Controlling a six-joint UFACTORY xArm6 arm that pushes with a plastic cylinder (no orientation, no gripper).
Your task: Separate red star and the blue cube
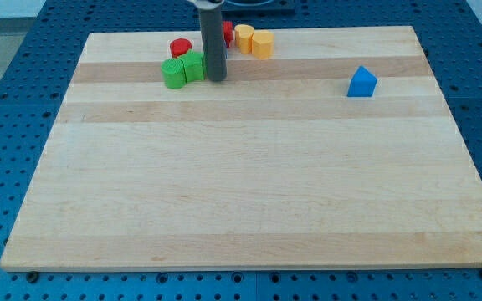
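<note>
- My tip [217, 79] rests on the pale wooden bench [249, 192] in the upper left of the frame, touching or just beside the right edge of the green blocks.
- There is no claw on this rig, only the straight dark rod, so nothing is grasped or released; it can only shove.
- The small blue block with a peaked top [361, 82] sits alone in the upper right of the frame, well apart from everything else. It is not the blue cube of the task, which is mostly hidden behind the rod; it looks more like a little house.
- A sliver of red block [228, 33] shows just right of the rod near the top edge. That may be the red star, but the rod hides most of it, so I cannot tell its shape.
- Judged from how they lie, the red star and the blue cube are close together. To separate them, I would push the red piece toward the frame's left, or the blue one to the right.
- To do that cleanly I would bring the tip round to the far side of the chosen block and push through its middle, so it does not spin off.
- In the way: the round red block [180, 47], two green blocks [183, 69] packed together, and two yellow blocks [253, 40] right of the rod. The cluster is tight, so a careless sweep would drag neighbours along.
- The red piece lies near the bench's top edge, so I would push along that edge, not toward it.
</note>
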